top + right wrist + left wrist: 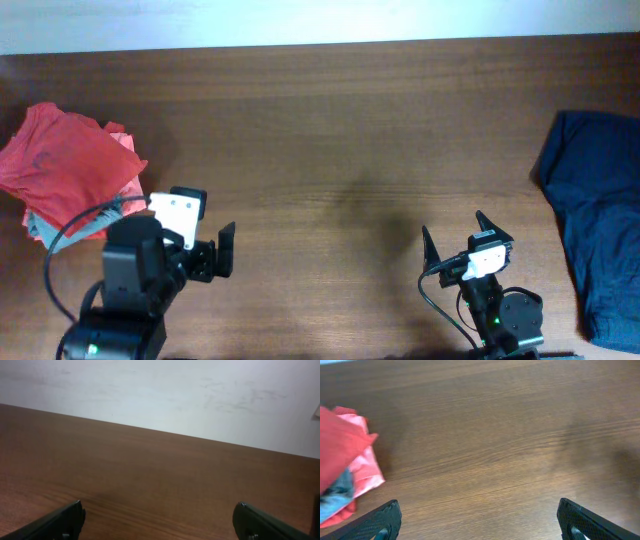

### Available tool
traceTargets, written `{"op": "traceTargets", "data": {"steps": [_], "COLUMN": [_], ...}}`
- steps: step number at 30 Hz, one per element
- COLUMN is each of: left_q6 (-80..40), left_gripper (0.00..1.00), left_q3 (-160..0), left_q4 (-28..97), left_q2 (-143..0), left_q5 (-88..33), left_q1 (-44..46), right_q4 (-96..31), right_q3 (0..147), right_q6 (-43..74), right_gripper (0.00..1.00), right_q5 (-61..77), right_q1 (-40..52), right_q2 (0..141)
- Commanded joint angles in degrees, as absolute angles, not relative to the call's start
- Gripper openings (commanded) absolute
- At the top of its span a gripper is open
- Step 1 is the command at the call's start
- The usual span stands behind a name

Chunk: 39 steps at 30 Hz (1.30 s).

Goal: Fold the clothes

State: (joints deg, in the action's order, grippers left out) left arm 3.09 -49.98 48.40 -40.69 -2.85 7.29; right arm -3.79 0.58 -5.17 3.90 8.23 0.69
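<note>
The orange-red clothes (65, 165) lie crumpled in a heap at the table's left edge, with a grey piece (38, 228) under them. No lettering shows. The heap also shows at the left of the left wrist view (340, 445), with a paler pink layer (366, 467) and a grey-blue bit (337, 494). My left gripper (203, 238) is open and empty, just right of the heap over bare wood (479, 522). My right gripper (458, 236) is open and empty at the front right, far from the heap (159, 521).
A dark navy garment (597, 220) lies bunched at the right edge of the wooden table (340, 130). A white wall (165, 395) rises behind the table's far edge. Black cables trail from both arms near the front edge.
</note>
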Motion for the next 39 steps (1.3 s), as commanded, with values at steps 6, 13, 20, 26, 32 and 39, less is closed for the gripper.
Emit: {"op": "traceTargets", "data": {"steps": [6, 13, 20, 26, 32, 39], "left_q6": [4.4, 4.4, 4.4, 4.5, 4.2, 4.2], "left_gripper": [0.99, 0.99, 0.99, 0.99, 0.99, 0.99], "left_q3": [-36.6, -20.9, -7.7, -0.4, -0.5, -0.5], "left_q4": [44.7, 30.8, 12.5, 0.8, 4.3, 4.4], "left_q2": [-24.3, -10.7, -0.4, -0.3, -0.3, -0.3], "left_q5": [6.3, 7.4, 10.2, 8.9, 4.3, 4.3], "left_q1": [7.3, 5.5, 5.4, 4.1, 3.8, 3.8], "right_q4": [-4.1, -4.1, -4.1, -4.1, -4.1, -4.1], "right_q3": [0.3, 0.3, 0.3, 0.3, 0.3, 0.3], "right_q6": [-5.6, -5.6, -5.6, -5.6, -5.6, -5.6], "right_gripper": [0.98, 0.99, 0.99, 0.99, 0.99, 0.99], "right_q5": [3.8, 3.8, 3.8, 3.8, 3.8, 3.8], "right_q1": [7.9, 7.9, 7.9, 7.9, 7.9, 7.9], "right_q2": [0.3, 0.3, 0.3, 0.3, 0.3, 0.3]}}
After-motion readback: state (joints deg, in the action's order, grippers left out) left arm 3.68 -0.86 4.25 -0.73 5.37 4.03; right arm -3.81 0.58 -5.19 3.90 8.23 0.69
